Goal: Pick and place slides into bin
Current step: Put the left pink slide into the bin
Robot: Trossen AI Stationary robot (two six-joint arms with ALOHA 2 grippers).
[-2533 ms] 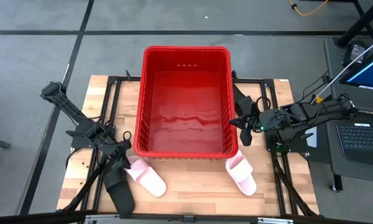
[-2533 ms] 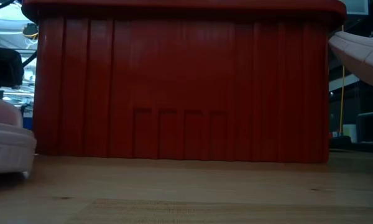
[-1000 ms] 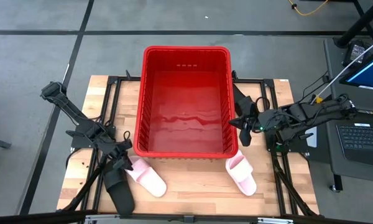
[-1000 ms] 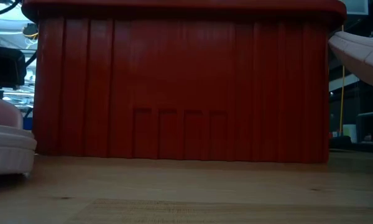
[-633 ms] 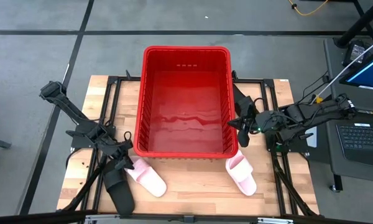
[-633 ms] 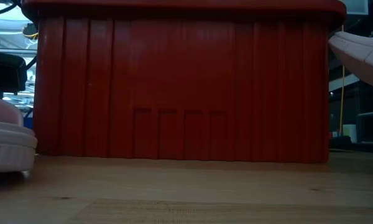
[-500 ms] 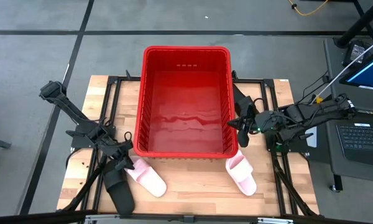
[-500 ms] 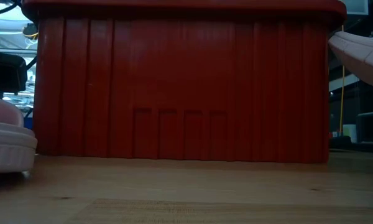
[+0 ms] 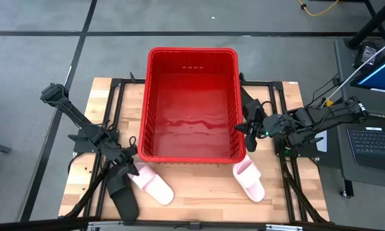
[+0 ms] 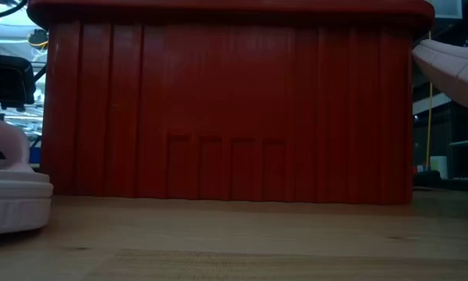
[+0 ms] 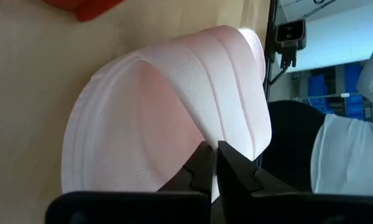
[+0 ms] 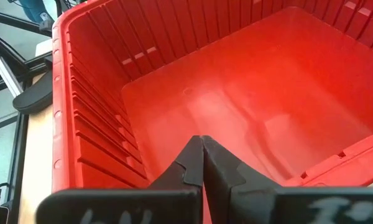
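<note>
A pale pink slide (image 9: 152, 185) lies on the table's near left, in front of the red bin (image 9: 191, 58). My left gripper (image 9: 131, 169) is shut on its wide strap (image 11: 224, 93). A black slide (image 9: 122, 194) lies just left of it. A second pink slide (image 9: 249, 180) lies at the near right. Another black slide (image 9: 248, 101) lies along the bin's right wall. My right gripper (image 9: 239, 129) hangs shut above the bin's right rim, holding nothing. My left gripper pinches the edge of the pink slide's strap (image 11: 206, 138) between its two fingertips. It comes slanting down from the table's left. The slide's sole stays on the table.
The bin's inside (image 12: 248, 118) holds no slide. Black frame rails (image 9: 115, 96) run along both sides of the bin. Bare wood (image 10: 242, 242) lies in front of the bin, between the two pink slides.
My left gripper has shut on the pink slide's strap. The slide has slid slightly toward the table's right edge, still flat on its sole.
</note>
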